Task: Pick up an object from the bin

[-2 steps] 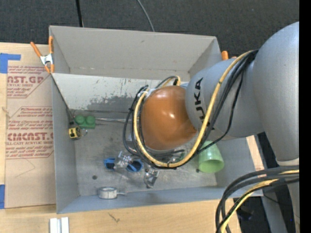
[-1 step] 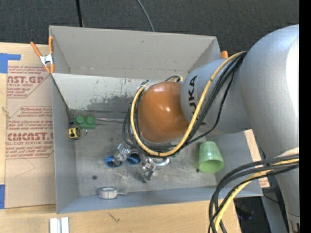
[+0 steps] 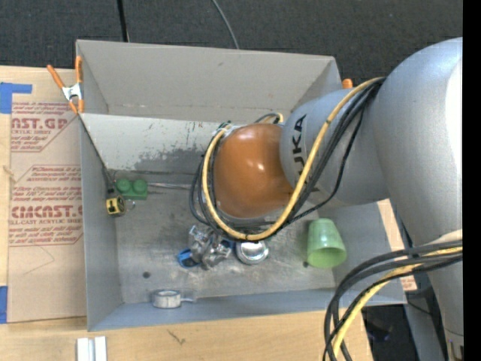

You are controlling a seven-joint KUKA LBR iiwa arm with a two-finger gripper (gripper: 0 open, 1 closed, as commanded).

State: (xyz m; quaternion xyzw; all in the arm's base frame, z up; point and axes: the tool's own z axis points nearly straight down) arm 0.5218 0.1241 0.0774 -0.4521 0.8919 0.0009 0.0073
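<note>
- My claw [image 3: 208,246] sits low under the orange wrist cover [image 3: 248,171], down near the bin floor, front-middle.
- Claw state: cannot tell whether it is released or clenched; the cover and cables hide most of it, and what pokes out is a tangle of shiny metal.
- Nothing visibly gripped, so I do not call anything held.
- Nearest things: a small blue piece [image 3: 184,259] just beside the claw on its left and touching or almost touching that metal; a shiny round metal piece [image 3: 252,251] just beside it on the right.
- My guess is the target is one of those two, more likely the blue piece, but I cannot confirm.
- Further out: a pale green cup [image 3: 325,244] lying on its side near the bin's right wall, apart from the claw.
- Far left: a green block [image 3: 132,187] with a small yellow-and-black thing [image 3: 114,205] just beside it, well apart from the claw.
- Front edge: a grey ring, maybe a tape roll [image 3: 167,299], lying flat against the front wall of the bin [image 3: 150,134].
- Progress: approach looks done and the claw is at picking height. Left to do: a confirmed grasp and the lift out; nothing is off the floor yet as far as I see.
</note>
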